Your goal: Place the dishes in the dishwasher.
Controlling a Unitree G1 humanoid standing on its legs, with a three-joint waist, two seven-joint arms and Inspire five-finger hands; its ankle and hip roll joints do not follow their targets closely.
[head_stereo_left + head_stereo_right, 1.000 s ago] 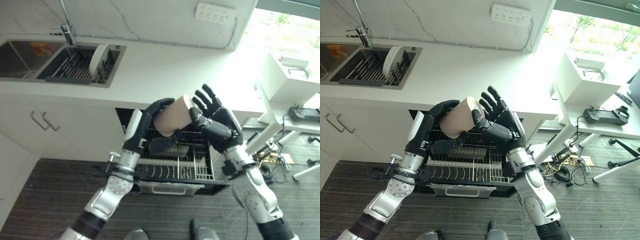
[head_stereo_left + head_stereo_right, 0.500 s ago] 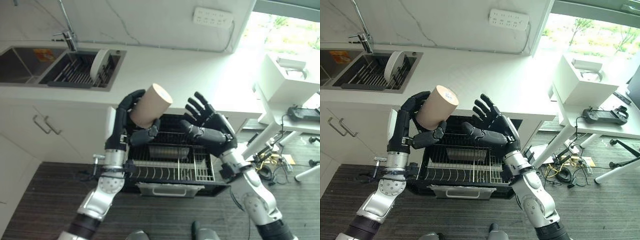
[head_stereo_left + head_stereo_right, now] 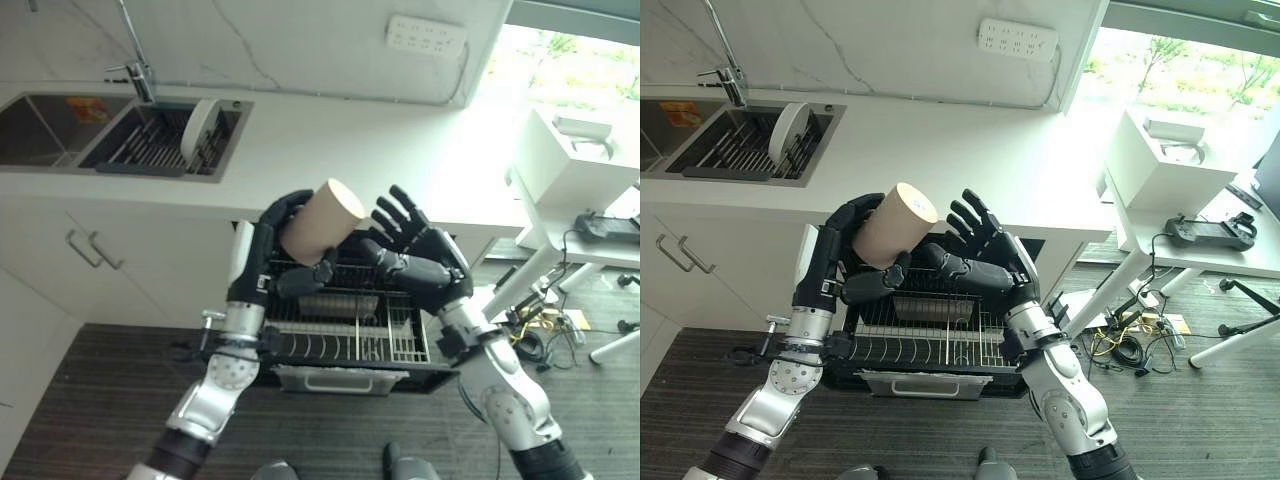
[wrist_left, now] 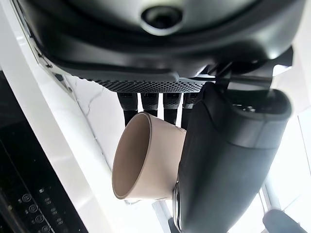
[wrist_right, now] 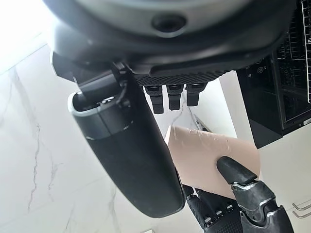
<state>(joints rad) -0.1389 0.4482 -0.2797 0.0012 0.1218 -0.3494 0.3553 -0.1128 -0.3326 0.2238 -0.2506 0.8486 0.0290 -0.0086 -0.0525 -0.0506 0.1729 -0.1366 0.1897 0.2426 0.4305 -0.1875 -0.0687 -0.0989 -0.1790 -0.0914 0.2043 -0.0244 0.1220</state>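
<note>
Your left hand point(image 3: 283, 250) has its fingers and thumb curled round the tan cup point(image 3: 321, 221), held tilted above the pulled-out dishwasher rack point(image 3: 345, 325), while your right hand point(image 3: 418, 255) waits just right of it with fingers spread, holding nothing. Bring the cup down slowly and turn its mouth downward — the free slots look to be near the rack's middle, though the hands hide part of it — and let go with your left hand only once your right hand has gripped it.

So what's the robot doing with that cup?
The robot is loading a dishwasher. Its left hand has its fingers curled round a tan cup, holding it tilted in the air above the pulled-out dishwasher rack. Its right hand is open beside the cup. The cup is not in the rack yet. Back in the sink, one white plate stands on edge in a drying rack.
</note>
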